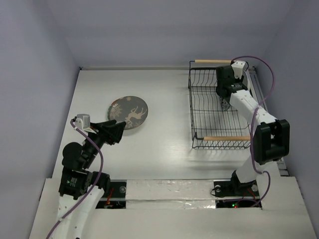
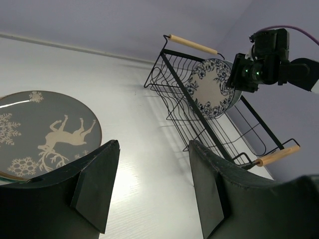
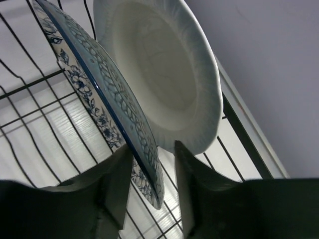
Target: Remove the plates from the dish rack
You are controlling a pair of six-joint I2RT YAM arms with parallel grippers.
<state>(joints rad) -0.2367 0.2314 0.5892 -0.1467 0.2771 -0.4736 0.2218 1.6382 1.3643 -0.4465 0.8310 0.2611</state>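
Note:
The black wire dish rack (image 1: 212, 117) stands at the right. Two plates stand upright in it: a white plate with blue ornament (image 3: 117, 119), which also shows in the left wrist view (image 2: 212, 87), and a plain white plate (image 3: 159, 64) behind it. My right gripper (image 1: 225, 99) is inside the rack. Its jaws (image 3: 153, 147) are open and straddle the blue-ornament plate's rim. The grey-brown plate (image 1: 128, 112) with a white deer lies flat on the table, as the left wrist view shows (image 2: 45, 132). My left gripper (image 1: 119, 130) is open and empty beside it (image 2: 152, 144). The red plate is out of view.
The rack has wooden rod handles at its far (image 1: 213, 61) and near (image 1: 227, 138) ends. Lavender-grey walls close the table at the left, back and right. The rack stands close to the right wall.

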